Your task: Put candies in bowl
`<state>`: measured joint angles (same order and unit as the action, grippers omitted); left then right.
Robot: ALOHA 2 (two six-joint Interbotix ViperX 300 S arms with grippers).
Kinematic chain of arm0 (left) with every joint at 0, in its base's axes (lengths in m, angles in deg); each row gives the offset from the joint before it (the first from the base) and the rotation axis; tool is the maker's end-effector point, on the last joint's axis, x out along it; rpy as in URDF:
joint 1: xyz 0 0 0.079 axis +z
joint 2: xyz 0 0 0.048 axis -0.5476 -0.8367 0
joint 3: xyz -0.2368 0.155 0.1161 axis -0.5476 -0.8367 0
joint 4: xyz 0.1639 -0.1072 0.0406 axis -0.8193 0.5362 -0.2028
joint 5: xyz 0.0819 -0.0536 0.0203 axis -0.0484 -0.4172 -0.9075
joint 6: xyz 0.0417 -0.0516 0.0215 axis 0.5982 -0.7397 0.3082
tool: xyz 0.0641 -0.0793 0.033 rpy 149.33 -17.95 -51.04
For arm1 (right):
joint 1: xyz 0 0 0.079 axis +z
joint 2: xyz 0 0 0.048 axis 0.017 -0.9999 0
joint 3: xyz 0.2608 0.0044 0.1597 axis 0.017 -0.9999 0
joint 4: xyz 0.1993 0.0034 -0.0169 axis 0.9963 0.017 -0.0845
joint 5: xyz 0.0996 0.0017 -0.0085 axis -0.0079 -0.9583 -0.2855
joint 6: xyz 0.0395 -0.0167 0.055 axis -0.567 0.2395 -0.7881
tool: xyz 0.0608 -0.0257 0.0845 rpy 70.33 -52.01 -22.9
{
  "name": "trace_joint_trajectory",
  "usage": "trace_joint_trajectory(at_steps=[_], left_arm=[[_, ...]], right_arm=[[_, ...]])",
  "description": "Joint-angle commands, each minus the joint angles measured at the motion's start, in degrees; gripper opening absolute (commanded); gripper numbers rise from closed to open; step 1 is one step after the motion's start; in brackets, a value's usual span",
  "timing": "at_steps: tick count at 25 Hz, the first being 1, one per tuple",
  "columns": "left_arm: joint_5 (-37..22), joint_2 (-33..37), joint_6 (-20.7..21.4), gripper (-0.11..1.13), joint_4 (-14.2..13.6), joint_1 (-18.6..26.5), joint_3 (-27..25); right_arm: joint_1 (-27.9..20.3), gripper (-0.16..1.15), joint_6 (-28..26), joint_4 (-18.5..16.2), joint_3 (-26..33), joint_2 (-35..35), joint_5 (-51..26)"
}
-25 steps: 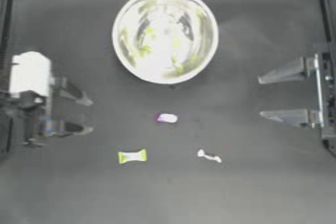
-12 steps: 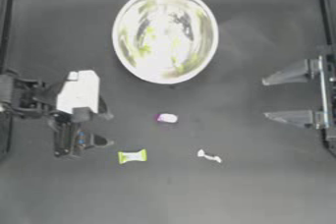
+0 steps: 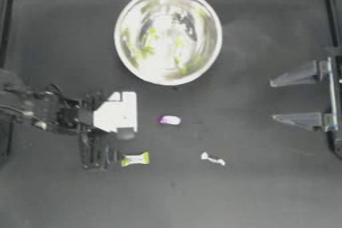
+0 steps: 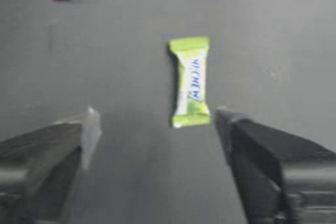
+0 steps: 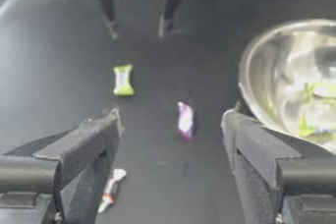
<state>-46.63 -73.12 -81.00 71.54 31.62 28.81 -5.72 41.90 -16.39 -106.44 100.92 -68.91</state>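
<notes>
The bowl (image 3: 167,35) holds yellow-green candies (image 5: 314,107). The left gripper (image 4: 154,122) hovers wide open just short of a green candy (image 3: 135,159); the right gripper (image 3: 272,100) waits open.

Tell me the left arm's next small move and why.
Probably ease the left gripper forward and down so its open fingers straddle the yellow-green candy, then close. That candy lies on the table just ahead of the fingers, outside the bowl. The right gripper waits at the right side.
</notes>
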Motion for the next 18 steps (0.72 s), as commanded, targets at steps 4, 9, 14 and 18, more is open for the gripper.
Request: trace_joint_trajectory(at_steps=[4, 9, 14, 18], left_arm=[[-0.44, -3.43, -0.18, 1.03, 0.00, -1.49, 4.48], [-0.35, -6.06, -0.18, 1.03, 0.18, -1.93, 5.80], [-0.18, -8.88, -0.18, 1.02, 0.18, -2.11, 7.12], [0.00, -10.63, -0.18, 1.02, 0.09, -2.11, 7.56]], right_arm=[[0.09, 0.93, 0.09, 0.26, 0.44, -0.18, 0.53], [0.09, 0.93, 0.09, 0.26, 0.26, -0.09, 0.70], [0.09, 0.93, 0.09, 0.44, 0.18, 0.09, 0.88], [0.09, 0.93, 0.09, 0.44, 0.00, 0.09, 1.05]])
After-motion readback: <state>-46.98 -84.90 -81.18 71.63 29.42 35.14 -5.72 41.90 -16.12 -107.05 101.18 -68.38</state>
